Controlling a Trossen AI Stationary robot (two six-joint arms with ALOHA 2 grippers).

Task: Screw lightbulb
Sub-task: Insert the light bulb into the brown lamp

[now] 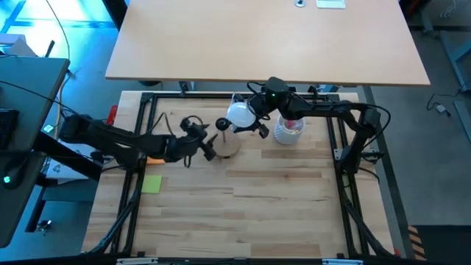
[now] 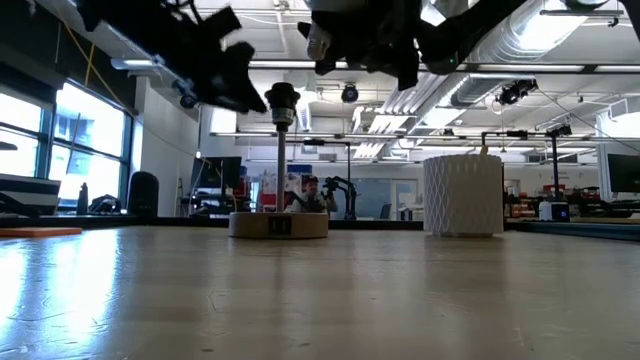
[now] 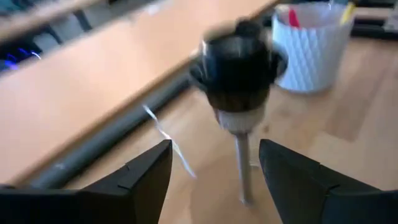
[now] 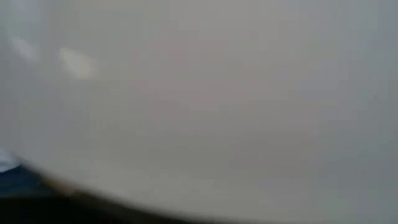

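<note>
The white lightbulb (image 1: 238, 114) hangs above the table's far middle with my right gripper (image 1: 254, 121) shut on it; its globe (image 4: 199, 93) fills the right wrist view. Below and near it stands a lamp base: a round wooden disc (image 2: 278, 224) flat on the table, a thin upright stem (image 2: 281, 160) and a black socket (image 2: 281, 97) on top. My left gripper (image 3: 216, 152) is open just left of the socket (image 3: 236, 68), fingers apart with the stem (image 3: 242, 174) ahead between them, touching nothing that I can see. My right gripper holds the lightbulb by its narrow end, coming about level from the table's right. The bulb is lifted clear of the table, up beside the socket's height. The gripper and the globe hide the fingers' exact places on it.
A white latticed cup (image 1: 288, 131) with pink items stands right of the lamp base, under my right arm. A green note (image 1: 151, 184) and an orange piece (image 1: 156, 158) lie at the table's left. The near half of the table (image 1: 280, 213) is bare wood.
</note>
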